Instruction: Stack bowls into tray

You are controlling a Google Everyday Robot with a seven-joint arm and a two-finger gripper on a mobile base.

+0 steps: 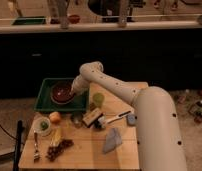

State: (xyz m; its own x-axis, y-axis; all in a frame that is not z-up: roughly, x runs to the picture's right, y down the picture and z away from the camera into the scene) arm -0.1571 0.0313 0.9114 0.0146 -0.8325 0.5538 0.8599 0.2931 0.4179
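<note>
My gripper (73, 90) is at the bowl (59, 92) right rim in the tray (43, 105), grip unclear; bowl seems light, rigid, slick, so I'd pinch the rim.

The wooden table (84, 151) bears a green tray (44, 98) at upper left, a cup (98, 100), a dish (42, 126) and a cloth (112, 140); the gripper (75, 90) hangs over the tray.

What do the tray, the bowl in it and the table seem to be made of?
The tray looks like plastic: uniform green, moulded raised rim. The bowl may be plastic or glazed ceramic: smooth, dark reddish-brown. The table looks wooden: pale tan, matte. The tool is over the tray, at the bowl's right edge.
</note>
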